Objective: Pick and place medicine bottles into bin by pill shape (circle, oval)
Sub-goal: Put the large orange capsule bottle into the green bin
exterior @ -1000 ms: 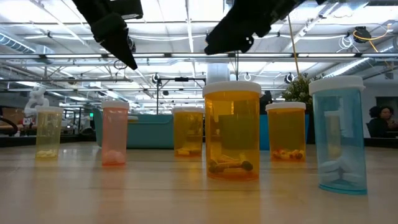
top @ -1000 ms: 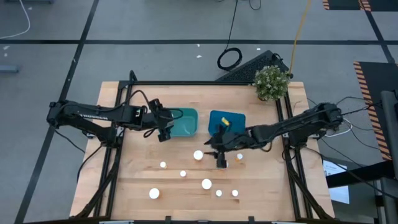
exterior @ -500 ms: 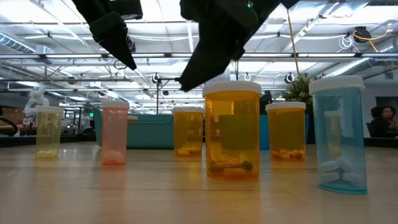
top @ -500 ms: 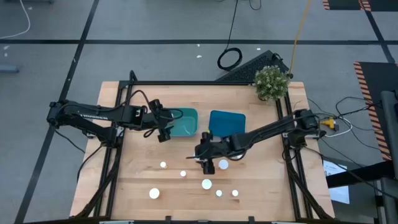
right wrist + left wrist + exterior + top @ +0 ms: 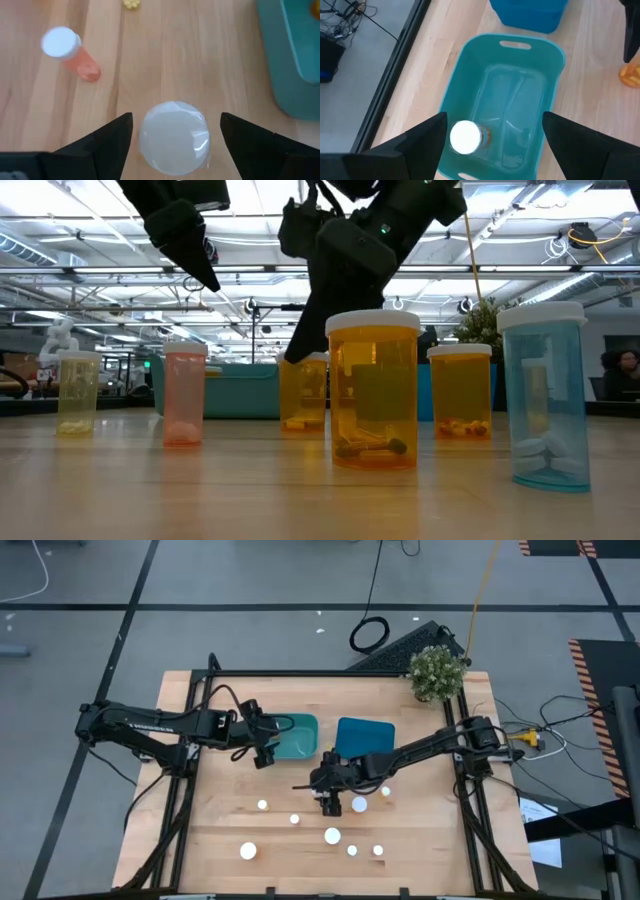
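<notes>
Upright white-capped medicine bottles [image 5: 332,835] on table

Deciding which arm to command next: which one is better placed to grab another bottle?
Right. Its open pincer hangs straddling a white-capped bottle mid-table, while the left pincer hovers over the teal bin, away from the loose bottles.

Bottles [image 5: 332,835] stand spread out over table.

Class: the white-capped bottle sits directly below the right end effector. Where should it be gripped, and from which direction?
Grip the bottle at its cap rim, descending from above. It stands upright, and the right end effector is open with a finger on either side.
</notes>
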